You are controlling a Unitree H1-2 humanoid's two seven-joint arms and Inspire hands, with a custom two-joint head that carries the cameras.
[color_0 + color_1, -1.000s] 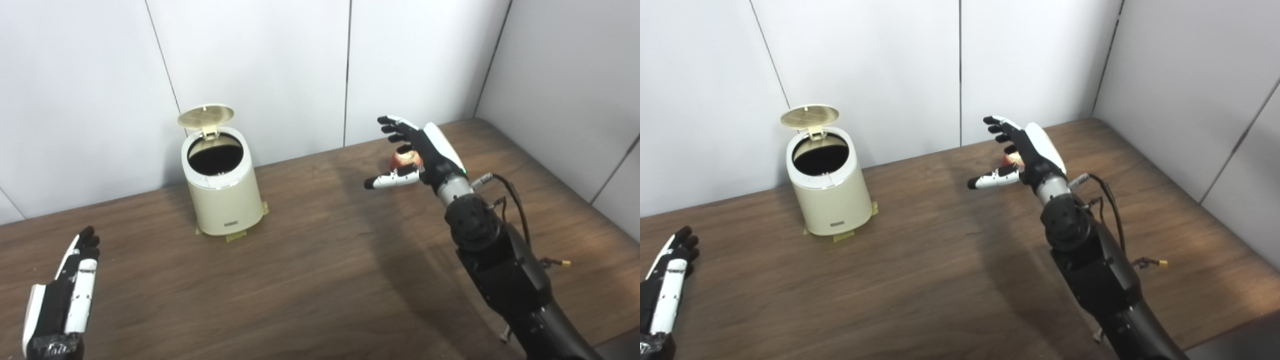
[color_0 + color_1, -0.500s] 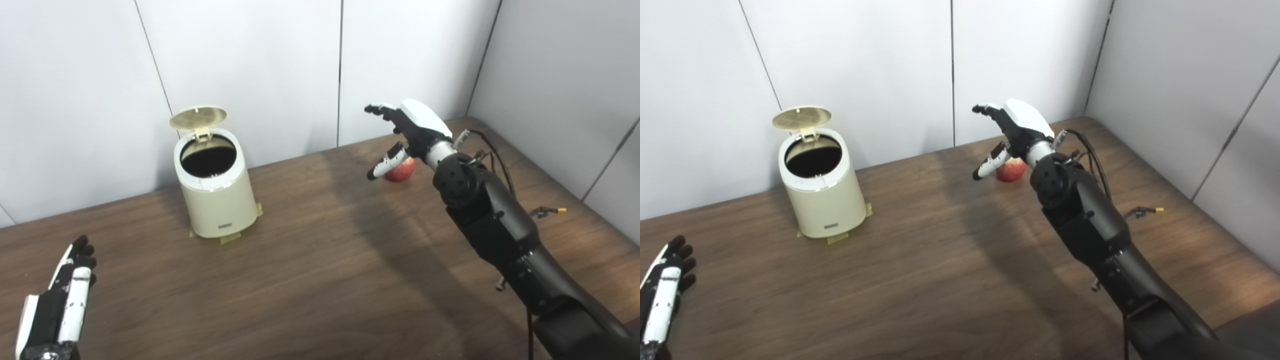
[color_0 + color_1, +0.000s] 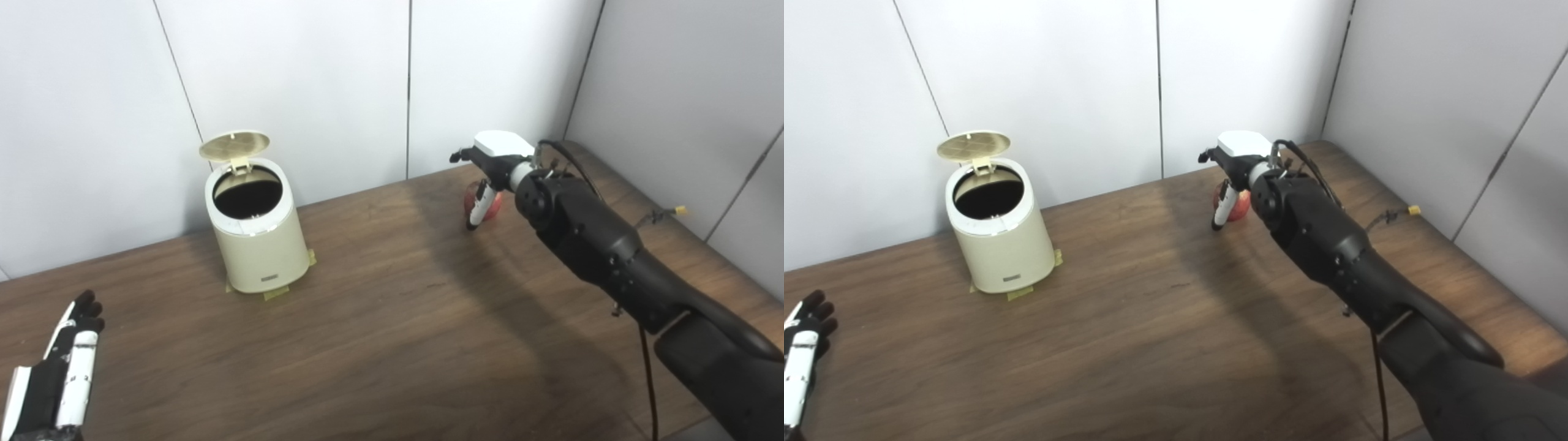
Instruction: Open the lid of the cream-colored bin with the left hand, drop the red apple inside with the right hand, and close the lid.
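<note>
A dark wooden worktop [image 3: 380, 343] fills the scene beneath grey wall panels. Toward its back left stands the cream-colored bin [image 3: 256, 245], its lid [image 3: 234, 145] tipped up on the rear hinge so the dark inside shows. Far to the right, the right robot hand [image 3: 490, 164] arches over the red apple [image 3: 493, 205], which sits on the worktop, thumb down beside it, fingers spread and not closed on it. The left robot hand [image 3: 58, 380] hovers above the worktop at the bottom left corner.
</note>
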